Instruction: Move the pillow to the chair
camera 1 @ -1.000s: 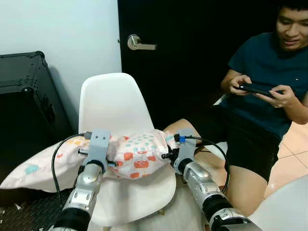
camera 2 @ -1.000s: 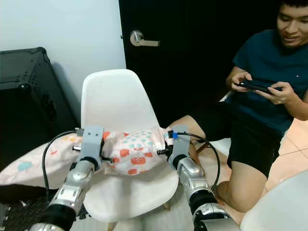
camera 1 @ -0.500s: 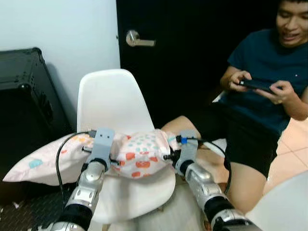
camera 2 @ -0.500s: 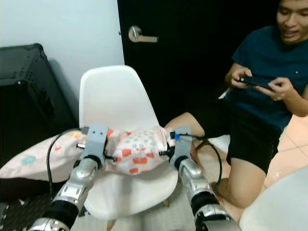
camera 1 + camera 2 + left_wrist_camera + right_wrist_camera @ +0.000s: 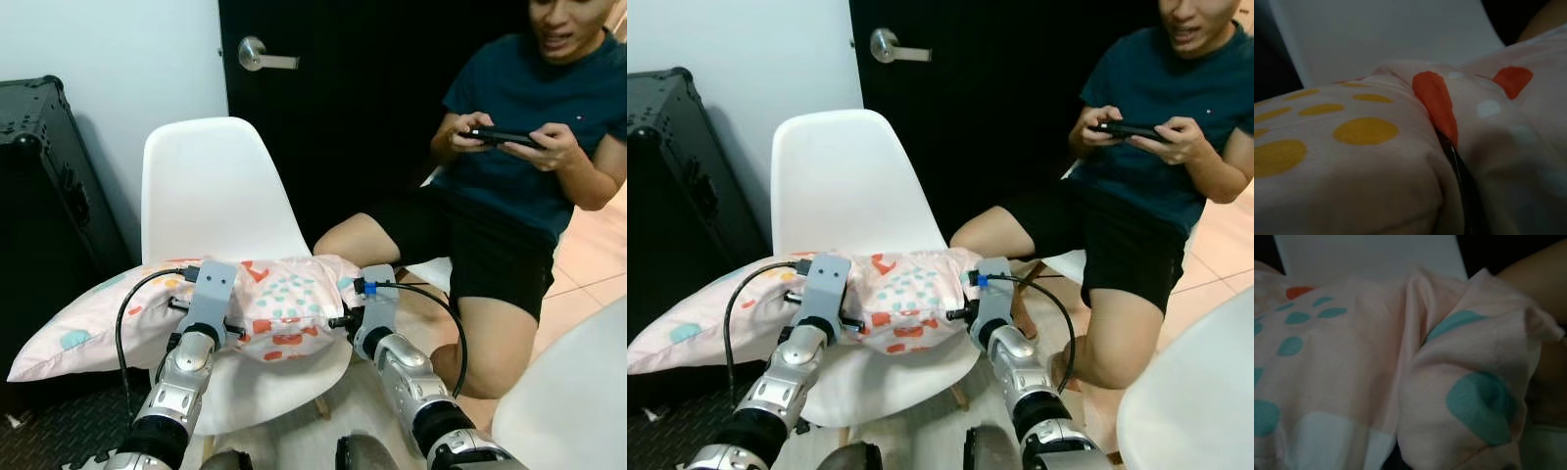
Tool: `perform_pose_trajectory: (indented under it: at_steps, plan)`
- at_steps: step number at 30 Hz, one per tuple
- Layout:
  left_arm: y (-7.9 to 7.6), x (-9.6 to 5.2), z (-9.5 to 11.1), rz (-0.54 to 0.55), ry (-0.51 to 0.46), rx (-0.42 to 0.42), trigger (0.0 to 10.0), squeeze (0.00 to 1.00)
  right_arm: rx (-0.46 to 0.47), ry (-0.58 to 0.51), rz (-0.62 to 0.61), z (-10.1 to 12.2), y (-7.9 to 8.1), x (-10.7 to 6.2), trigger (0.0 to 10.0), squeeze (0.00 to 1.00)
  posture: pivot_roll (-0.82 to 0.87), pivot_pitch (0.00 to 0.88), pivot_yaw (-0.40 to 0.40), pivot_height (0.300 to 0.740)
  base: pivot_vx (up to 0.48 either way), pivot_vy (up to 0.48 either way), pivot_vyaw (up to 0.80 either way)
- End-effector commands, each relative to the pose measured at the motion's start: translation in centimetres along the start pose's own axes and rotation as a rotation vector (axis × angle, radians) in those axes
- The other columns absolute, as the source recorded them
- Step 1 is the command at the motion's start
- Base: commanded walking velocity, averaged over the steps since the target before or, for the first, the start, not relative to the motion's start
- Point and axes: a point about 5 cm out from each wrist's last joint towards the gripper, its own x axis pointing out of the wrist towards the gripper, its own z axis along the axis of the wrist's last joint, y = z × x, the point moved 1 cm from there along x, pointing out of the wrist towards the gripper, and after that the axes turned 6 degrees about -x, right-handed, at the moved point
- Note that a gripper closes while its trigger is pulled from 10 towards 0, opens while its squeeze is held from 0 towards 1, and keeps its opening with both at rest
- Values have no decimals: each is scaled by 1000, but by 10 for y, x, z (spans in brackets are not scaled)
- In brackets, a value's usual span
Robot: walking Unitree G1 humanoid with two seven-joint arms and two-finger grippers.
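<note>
Pink pillow w/ coloured spots, on white chair, left gripper & right gripper clamped on it

You can't see either gripper's fingertips: the left gripper and right gripper both end buried in the pale pink pillow printed with coloured dots. That pillow covers the far part of the white moulded plastic chair's seat.

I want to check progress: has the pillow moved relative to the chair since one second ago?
Cannot tell. The pillow lies over the chair seat, overhanging its left side; the camera itself shifted.
</note>
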Motion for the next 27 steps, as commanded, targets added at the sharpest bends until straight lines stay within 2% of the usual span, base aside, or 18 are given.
perform_pose_trajectory:
  at_steps: [1, 5, 6, 7, 10, 15, 20, 23, 27]
  plan:
    - [-5, -2, -10, -17, 40, 9, 10000, 0, -25, 13, 45, -1, 8, 2, 10000, 0, -45, 95, -68, 601, 0, 0, 0]
    - [-6, -3, -17, -9, 72, -8, 10000, 0, -36, 17, 50, -1, 7, 1, 10000, 0, -48, 103, -76, 601, 0, 0, 0]
    - [-6, -4, -20, -7, 88, -8, 10000, 0, -41, 19, 53, -1, 7, 1, 10000, 0, -49, 105, -77, 601, 0, 0, 0]
    - [-6, -6, -29, -3, 144, 5, 10000, 0, -55, 24, 63, -1, 8, 2, 10000, 0, -53, 110, -79, 601, 0, 0, 0]
    - [-6, -8, -35, 3, 180, -5, 10000, 0, -66, 23, 72, 1, 10, 3, 10000, 0, -56, 116, -79, 601, 0, 0, 0]
    - [-5, -9, -36, 6, 180, -18, 10000, 0, -67, 18, 77, 3, 12, 4, 10000, 0, -58, 119, -79, 601, 0, 0, 0]
    - [-4, -10, -41, 13, 212, -36, 10000, 0, -67, 15, 93, 4, 14, 5, 10000, 0, -59, 122, -82, 583, 0, 0, 0]
    - [0, -13, -51, 48, 280, -12, 10000, 0, -87, 33, 105, 2, 14, 5, 10000, 0, -59, 123, -84, 563, 0, 0, 0]
    - [1, -14, -54, 56, 299, -13, 10000, 0, -89, 44, 109, 0, 14, 4, 10000, 0, -59, 124, -89, 558, 0, 0, 0]
